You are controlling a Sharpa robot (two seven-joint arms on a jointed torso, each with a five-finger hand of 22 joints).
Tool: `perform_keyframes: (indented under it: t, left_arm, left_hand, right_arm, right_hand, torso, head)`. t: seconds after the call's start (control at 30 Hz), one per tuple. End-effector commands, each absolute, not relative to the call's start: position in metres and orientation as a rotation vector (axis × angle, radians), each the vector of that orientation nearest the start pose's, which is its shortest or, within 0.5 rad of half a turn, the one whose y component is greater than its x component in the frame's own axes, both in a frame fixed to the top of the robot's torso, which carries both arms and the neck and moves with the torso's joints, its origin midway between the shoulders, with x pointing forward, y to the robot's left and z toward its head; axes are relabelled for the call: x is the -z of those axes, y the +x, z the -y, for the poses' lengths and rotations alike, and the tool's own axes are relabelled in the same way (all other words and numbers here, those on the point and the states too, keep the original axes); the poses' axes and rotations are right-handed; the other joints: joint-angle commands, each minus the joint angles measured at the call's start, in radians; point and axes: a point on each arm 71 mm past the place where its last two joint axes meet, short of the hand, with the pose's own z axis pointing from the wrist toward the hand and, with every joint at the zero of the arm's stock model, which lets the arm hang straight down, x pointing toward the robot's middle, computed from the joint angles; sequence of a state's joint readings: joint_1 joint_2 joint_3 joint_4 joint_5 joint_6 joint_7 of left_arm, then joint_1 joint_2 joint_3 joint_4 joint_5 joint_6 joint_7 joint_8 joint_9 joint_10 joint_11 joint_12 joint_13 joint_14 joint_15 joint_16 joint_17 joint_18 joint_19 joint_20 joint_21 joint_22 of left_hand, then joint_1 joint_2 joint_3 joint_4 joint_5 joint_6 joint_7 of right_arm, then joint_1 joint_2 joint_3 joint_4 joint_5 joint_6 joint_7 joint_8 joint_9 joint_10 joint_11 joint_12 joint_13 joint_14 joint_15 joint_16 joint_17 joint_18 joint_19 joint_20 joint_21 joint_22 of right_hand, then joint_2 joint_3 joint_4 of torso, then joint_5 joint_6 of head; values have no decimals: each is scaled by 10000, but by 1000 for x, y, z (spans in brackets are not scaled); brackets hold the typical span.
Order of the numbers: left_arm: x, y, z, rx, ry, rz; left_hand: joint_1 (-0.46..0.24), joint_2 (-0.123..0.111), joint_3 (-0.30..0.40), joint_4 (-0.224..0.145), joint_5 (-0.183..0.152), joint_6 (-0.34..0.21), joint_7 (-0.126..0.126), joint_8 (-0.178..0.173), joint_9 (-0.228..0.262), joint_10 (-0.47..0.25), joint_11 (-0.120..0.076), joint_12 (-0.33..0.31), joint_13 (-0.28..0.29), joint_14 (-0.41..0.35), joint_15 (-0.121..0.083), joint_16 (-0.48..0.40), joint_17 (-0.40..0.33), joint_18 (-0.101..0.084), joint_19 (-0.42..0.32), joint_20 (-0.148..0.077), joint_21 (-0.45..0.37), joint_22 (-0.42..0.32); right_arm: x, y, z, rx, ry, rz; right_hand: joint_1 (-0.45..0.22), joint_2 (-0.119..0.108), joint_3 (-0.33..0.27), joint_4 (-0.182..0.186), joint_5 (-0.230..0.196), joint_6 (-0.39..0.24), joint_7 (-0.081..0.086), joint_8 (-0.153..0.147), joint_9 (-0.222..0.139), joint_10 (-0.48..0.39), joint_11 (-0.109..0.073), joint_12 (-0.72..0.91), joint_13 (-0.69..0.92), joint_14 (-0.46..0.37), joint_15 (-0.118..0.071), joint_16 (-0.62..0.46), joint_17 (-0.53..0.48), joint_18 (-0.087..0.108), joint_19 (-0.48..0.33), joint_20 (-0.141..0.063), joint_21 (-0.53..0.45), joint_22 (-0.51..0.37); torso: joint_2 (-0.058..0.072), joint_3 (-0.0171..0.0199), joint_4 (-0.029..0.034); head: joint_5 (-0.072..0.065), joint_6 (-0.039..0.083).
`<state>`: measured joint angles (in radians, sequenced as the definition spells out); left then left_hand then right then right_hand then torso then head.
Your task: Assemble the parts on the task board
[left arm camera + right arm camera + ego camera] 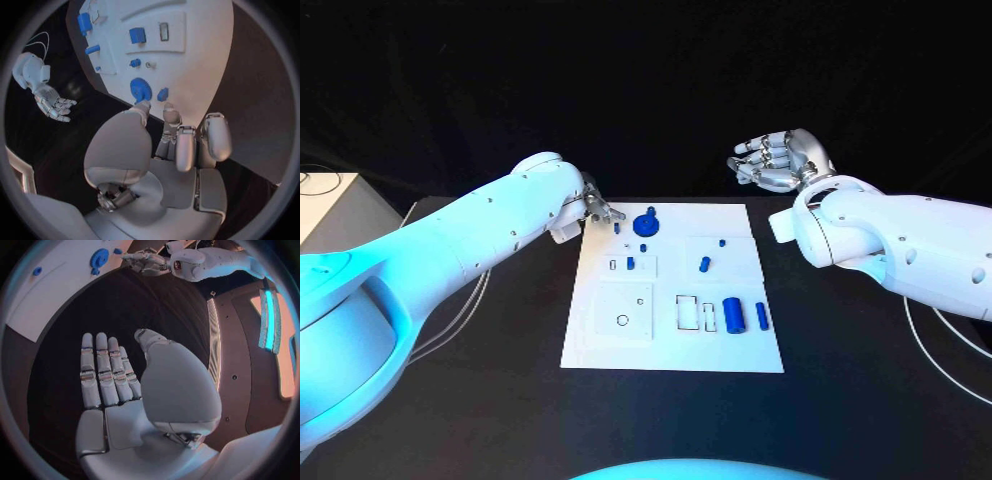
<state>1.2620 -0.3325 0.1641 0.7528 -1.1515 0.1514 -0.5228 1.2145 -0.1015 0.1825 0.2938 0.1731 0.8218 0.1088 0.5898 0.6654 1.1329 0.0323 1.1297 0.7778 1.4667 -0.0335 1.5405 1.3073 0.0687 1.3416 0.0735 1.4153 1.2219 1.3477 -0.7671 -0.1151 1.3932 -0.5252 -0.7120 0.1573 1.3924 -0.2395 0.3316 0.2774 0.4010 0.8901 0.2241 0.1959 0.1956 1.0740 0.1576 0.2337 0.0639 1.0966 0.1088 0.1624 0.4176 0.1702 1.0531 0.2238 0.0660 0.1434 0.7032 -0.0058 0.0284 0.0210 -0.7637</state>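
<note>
The task board, a white plate, lies flat in the middle of the black table, its long side running away from the robot. Raised white panels on it carry cut-out recesses. Near its far edge sits a round blue disc part, with a small blue peg just beside it toward the left arm. Further in, a small blue piece stands in a panel next to an open slot, and another short blue piece lies on the neighbouring panel. On the near right of the board, a large blue cylinder and a slimmer blue rod lie side by side, next to a rectangular recess; a smaller empty recess sits between that recess and the cylinder. The near left panel shows a small round hole.

The left hand hovers at the board's far left corner; in the left wrist view its fingers reach toward the disc and the peg, loosely parted, and nothing is gripped. Whether a fingertip touches the disc cannot be told.

The right hand is raised beyond the board's far right corner, well apart from it. In the right wrist view its fingers lie straight, close together, the thumb set off, holding nothing.
</note>
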Motion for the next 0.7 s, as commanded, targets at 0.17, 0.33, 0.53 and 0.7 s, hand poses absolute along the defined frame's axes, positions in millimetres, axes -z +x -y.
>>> perform_keyframes:
  t: [0.17,0.33,0.53,0.7]
  left_arm:
    - [179,614,-178,3088,-4740,-21255]
    - [180,613,-177,3137,-4764,-21332]
    - [182,613,-177,3102,-4768,-21456]
    - [184,613,-178,3087,-4773,-21525]
  left_hand:
    - [45,-56,55,-5,8,-39,-9,-14,-17,-15,15,11,-7,795,83,4,2084,96,26,45,-24,9]
    - [47,-46,96,-7,10,-37,-8,-15,-21,0,16,29,17,800,85,11,2096,93,35,49,-18,22]
    - [69,-28,179,-13,10,-36,-8,-19,-30,-8,18,29,2,798,88,10,2091,95,32,54,-20,17]
    - [90,-27,234,-18,9,-38,-8,-22,-36,-20,18,24,-15,795,89,8,2085,97,28,57,-23,11]
  right_arm:
    - [124,532,226,-9562,6624,-12774]
    - [122,532,226,-9571,6597,-12732]
    - [121,532,225,-9589,6578,-12725]
    - [121,532,225,-9597,6571,-12723]
  right_hand:
    - [-49,-4,56,-15,39,-19,41,-63,-11,-35,27,-46,-10,-23,40,-40,-21,139,-65,6,-5,-26]
    - [-49,-4,56,-15,39,-19,41,-63,-11,-35,27,-46,-10,-23,40,-40,-21,139,-65,6,-5,-26]
    - [-50,-7,56,-15,42,-22,43,-66,-12,-38,29,-49,-9,-25,43,-46,-26,138,-68,8,-5,-33]
    - [-50,-7,56,-15,42,-22,43,-66,-12,-38,29,-49,-9,-25,43,-46,-26,138,-68,8,-5,-33]
  torso:
    - [117,-5,-13]
    - [139,-7,-20]
    - [131,-14,-14]
    - [128,-14,-9]
  head:
    - [-6,36]
    - [-11,42]
    - [-16,17]
    - [-10,16]
